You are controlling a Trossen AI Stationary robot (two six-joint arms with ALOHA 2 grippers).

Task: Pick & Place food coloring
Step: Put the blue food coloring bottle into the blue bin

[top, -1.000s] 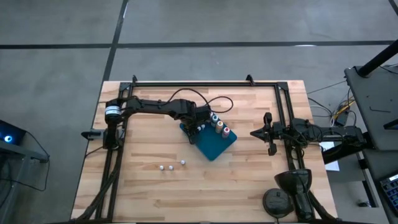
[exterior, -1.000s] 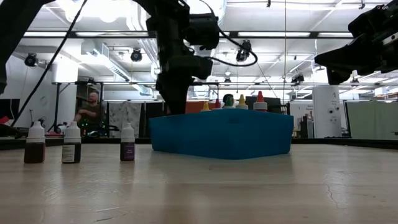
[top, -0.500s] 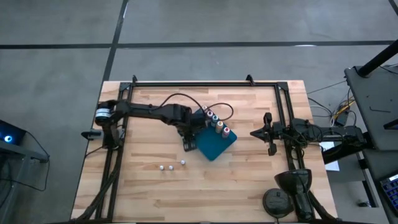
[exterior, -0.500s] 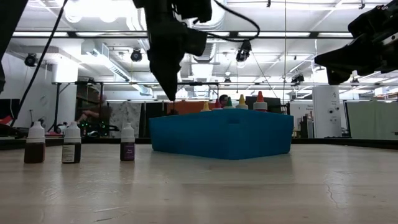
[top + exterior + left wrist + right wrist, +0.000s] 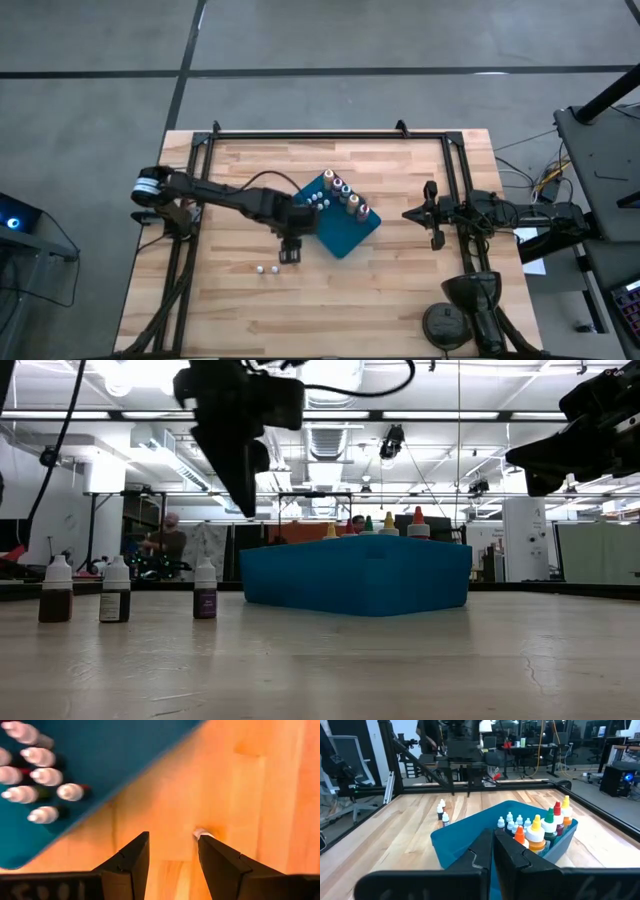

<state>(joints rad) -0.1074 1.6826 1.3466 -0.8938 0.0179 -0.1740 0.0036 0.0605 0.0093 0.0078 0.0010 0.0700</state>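
Left tool [image 5: 170, 847] over wrist-view bottle cap [image 5: 201, 833]

My tray [image 5: 343, 233] sat mid-table, with bottles [image 5: 345, 196] standing in it along its 12 o'clock edge. At its 8 o'clock, three small bottles [image 5: 266, 269] stood on the table [image 5: 400, 290].

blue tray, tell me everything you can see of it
The blue tray is a rectangular bin with upright walls that looks like plastic. It sits flat on the wooden table near its middle, turned at an angle to the table edges. White-topped bottles and coloured-top bottles stand crowded along one side; the rest of its floor is bare. The left claw hangs open just beside it, not touching it.
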